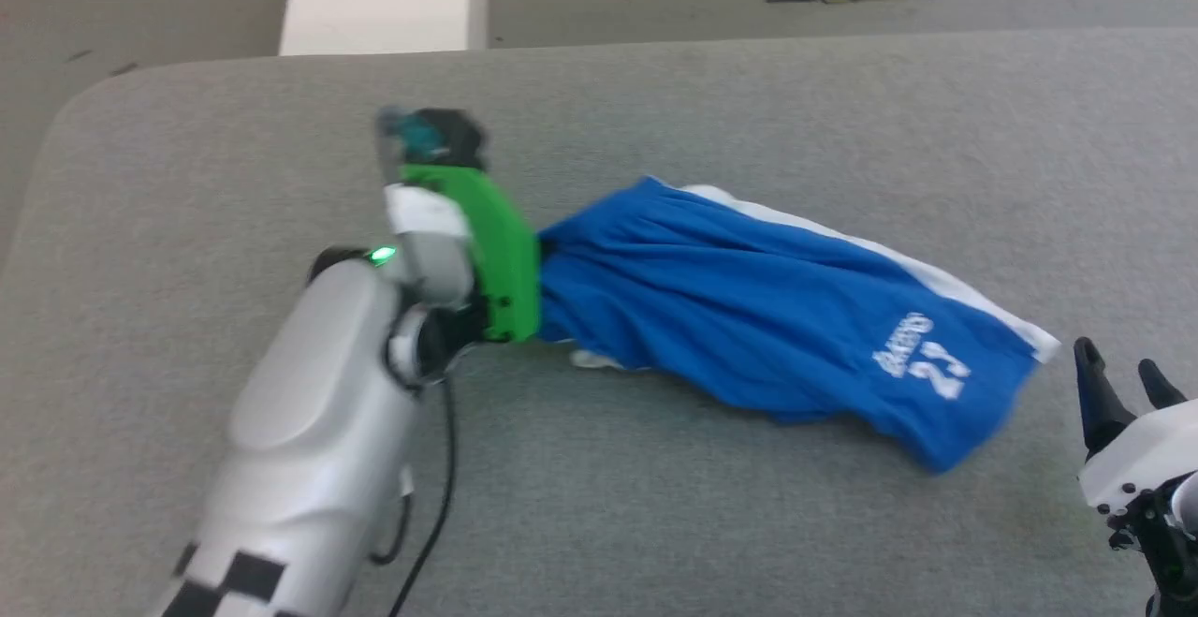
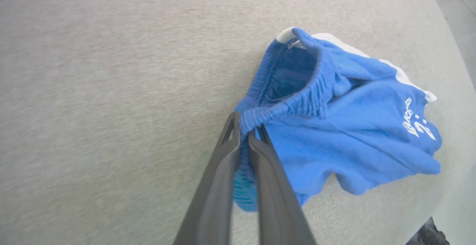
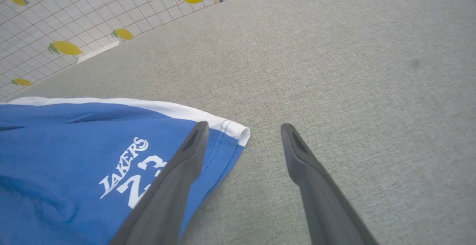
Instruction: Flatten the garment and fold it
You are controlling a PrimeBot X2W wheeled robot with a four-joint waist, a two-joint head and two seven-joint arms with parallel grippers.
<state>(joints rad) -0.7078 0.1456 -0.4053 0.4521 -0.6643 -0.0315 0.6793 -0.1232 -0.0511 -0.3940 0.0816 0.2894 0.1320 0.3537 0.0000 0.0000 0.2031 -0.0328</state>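
One garment (image 1: 749, 308) lies crumpled across the grey surface (image 1: 655, 505) in the head view. Left wrist view: the left gripper (image 2: 243, 128) has its fingers clamped on the waistband (image 2: 293, 105). Right wrist view: the right gripper (image 3: 244, 126), fingers wide, should pinch the hem corner (image 3: 227, 126), then both pull apart gently.

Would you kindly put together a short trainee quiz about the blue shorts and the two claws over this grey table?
1. True or false: the left claw is shut on the waistband of the shorts.
2. Which claw stands open, holding nothing? A: left claw. B: right claw.
3. Fill in: the number printed in white on the shorts is ___.

Key: 1 true; 2 B; 3 23.
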